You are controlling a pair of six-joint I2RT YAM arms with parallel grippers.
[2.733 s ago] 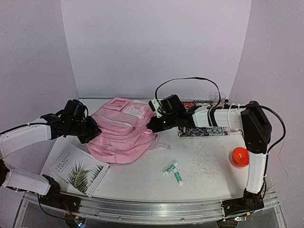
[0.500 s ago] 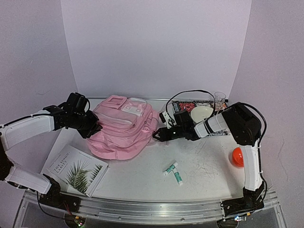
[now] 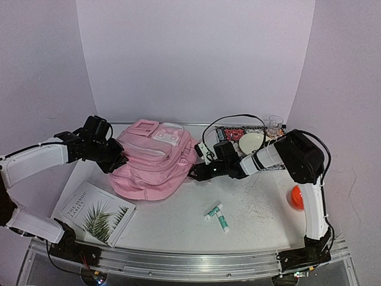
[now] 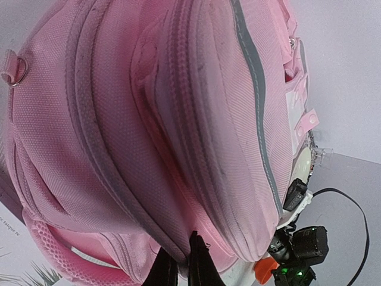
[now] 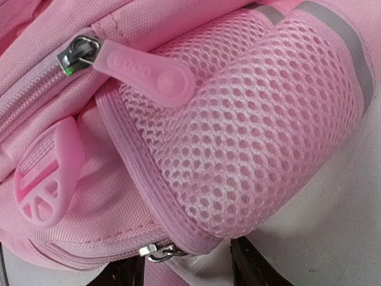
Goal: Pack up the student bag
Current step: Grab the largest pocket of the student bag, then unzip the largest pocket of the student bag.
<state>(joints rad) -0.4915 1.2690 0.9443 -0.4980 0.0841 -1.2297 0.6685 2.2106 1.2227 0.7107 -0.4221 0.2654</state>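
Pink student bag [image 3: 152,164] lies left of centre on the table [image 3: 262,208], base nearest, long axis running away, patched top toward the back wall [image 3: 196,59]. Right gripper [image 3: 194,173] half-open, straddling its right edge; left gripper [image 3: 120,161] pinched shut against its left side.

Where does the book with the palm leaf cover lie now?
In the top view, the book lies at the near left of the table, just in front of the pink backpack and left of the two small tubes.
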